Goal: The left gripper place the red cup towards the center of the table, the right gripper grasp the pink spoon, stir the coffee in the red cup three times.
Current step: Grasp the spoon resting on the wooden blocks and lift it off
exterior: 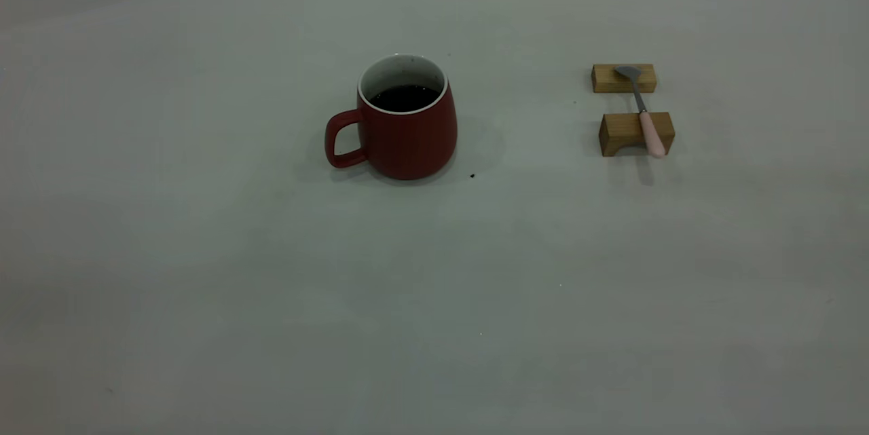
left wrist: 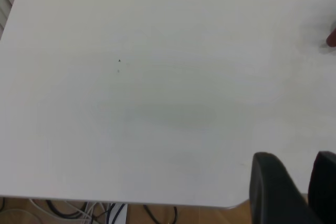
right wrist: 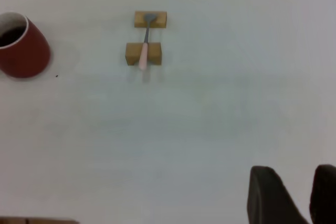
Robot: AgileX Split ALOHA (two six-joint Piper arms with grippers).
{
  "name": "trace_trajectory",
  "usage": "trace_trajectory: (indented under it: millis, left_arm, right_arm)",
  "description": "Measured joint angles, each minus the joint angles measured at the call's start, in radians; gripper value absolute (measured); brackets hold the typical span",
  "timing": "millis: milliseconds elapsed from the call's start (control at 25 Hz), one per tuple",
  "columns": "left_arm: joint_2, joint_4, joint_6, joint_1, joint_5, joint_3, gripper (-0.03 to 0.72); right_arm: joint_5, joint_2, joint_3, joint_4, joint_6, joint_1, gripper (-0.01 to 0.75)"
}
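Note:
The red cup stands upright near the middle of the table, handle toward the left side, with dark coffee inside. To its right the pink spoon lies across two blocks, bowl on the far one, pink handle over the near one. Neither arm shows in the exterior view. The left gripper hangs open over bare table near its edge, far from the cup, which is only a red sliver. The right gripper is open and empty, well away from the spoon and the cup.
Two tan wooden blocks hold the spoon off the table. A small dark speck lies beside the cup. In the left wrist view the table's edge is close, with cables on the floor below.

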State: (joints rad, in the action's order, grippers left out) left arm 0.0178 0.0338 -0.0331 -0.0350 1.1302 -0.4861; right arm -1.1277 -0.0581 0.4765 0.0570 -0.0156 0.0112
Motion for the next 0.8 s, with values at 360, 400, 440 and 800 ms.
trace_trajectory:
  millis: [360, 400, 440, 800]
  left_arm:
    - [0.000, -0.001, 0.000, 0.000, 0.000, 0.000, 0.244]
    - [0.000, -0.001, 0.000, 0.000, 0.000, 0.000, 0.244]
    - [0.000, -0.001, 0.000, 0.000, 0.000, 0.000, 0.244]
    - [0.000, -0.001, 0.000, 0.000, 0.000, 0.000, 0.244]
  right_arm:
    - [0.305, -0.623, 0.092, -0.025, 0.016, 0.000, 0.499]
    - [0.334, -0.693, 0.105, -0.012, 0.016, 0.000, 0.534]
    - [0.370, -0.777, 0.120, 0.009, 0.007, 0.000, 0.571]
    - [0.533, -1.453, 0.306, 0.186, -0.121, 0.065, 0.638]
